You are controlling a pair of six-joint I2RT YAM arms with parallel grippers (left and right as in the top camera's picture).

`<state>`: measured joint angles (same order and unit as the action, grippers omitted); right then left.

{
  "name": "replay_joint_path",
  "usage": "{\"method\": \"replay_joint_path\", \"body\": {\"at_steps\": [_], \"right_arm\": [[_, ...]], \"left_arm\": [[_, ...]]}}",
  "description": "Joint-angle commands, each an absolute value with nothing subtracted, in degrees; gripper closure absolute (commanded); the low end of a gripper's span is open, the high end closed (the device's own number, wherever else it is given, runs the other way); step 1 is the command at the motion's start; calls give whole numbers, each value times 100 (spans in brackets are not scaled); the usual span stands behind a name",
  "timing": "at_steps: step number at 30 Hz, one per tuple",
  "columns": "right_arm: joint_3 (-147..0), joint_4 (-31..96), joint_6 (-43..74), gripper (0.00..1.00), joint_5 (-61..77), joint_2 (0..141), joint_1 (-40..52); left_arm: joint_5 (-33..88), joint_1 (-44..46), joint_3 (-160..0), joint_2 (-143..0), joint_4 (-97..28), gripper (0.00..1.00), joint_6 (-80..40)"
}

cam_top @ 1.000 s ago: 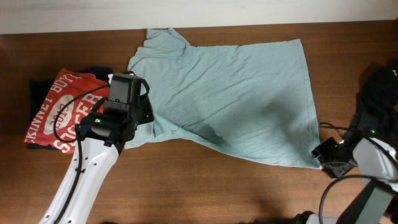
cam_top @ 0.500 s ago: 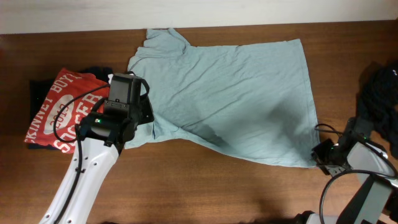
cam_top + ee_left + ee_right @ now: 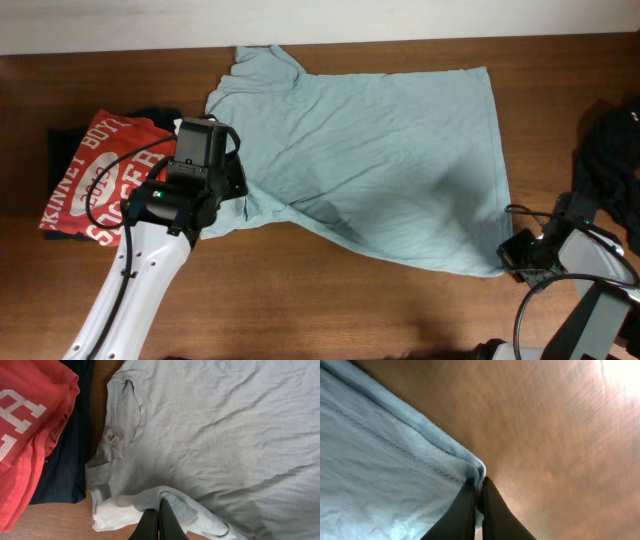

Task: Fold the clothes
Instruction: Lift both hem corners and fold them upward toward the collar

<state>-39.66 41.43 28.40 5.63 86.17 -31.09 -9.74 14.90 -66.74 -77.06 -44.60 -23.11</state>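
We are pinching a fold of the t-shirt (image 3: 380, 150) in the closed left gripper (image 3: 159, 521), hidden overhead beneath its arm (image 3: 140, 275), and the hem corner in the closed right gripper (image 3: 479, 496).

Dark brown wooden table (image 3: 330, 310) with visible grain fills nearly the whole overhead view. A white strip (image 3: 300, 20) runs along the table's far edge, possibly a wall; hard to tell. Light is even, with soft shadows on the tabletop. In the right wrist view, a bright glare patch (image 3: 620, 372) sits on the table surface at top right.
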Motion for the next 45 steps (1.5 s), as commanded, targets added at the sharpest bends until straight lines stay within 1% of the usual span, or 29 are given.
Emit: {"method": "replay_joint_path", "body": {"at_steps": [1,10,17,38,45], "right_arm": [[-4097,4491,2720,96,530,8429,-3116],[-4875,5323,2591,96,532,7791,-3116],[-5216,5310,2598,96,578,7793,-3116],[-5258,3850,2729,96,1634,8025,-3103],[-5256,3214,2749,96,1739,8034,-2757]], "left_arm": [[-1076,1446,-6766,-7714,-4464,100,-2217],[-1192,1446,-6766,-7714,-4464,99,-2217],[-1487,1446,-6766,-7714,-4423,99,-2217],[-2359,1378,-6766,-7721,-4010,99,-2215],[-2333,1306,-6766,-7961,-3857,100,-2215]]}}
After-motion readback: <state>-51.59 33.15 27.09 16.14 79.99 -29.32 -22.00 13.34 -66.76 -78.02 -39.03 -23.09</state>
